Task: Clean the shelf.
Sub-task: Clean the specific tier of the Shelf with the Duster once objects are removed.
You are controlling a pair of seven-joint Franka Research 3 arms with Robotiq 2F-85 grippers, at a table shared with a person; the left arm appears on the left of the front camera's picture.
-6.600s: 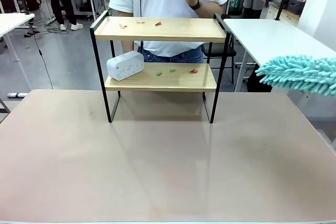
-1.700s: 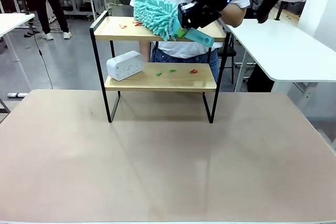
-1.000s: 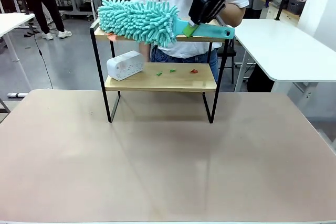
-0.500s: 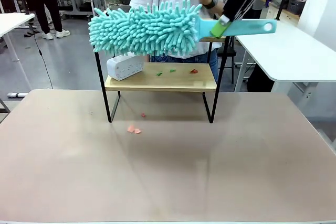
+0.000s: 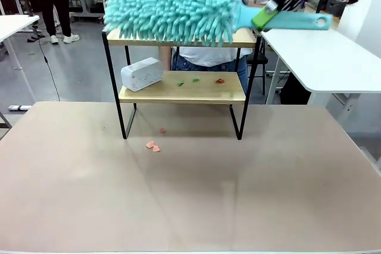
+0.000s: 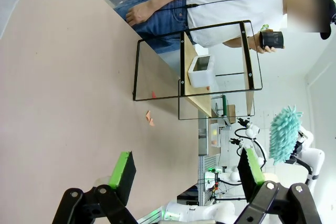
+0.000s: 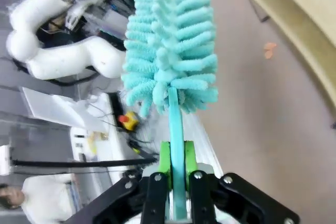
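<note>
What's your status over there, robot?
Right pincer shut on duster. Left pincer open. Shelf: scraps on lower board, white box in the way.

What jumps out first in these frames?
The big turquoise duster, held level at the height of the top board of the shelf, with the right hand shut on its handle. Next, pink scraps on the table just in front of the shelf, and a white box with green and red scraps on the lower board.
</note>
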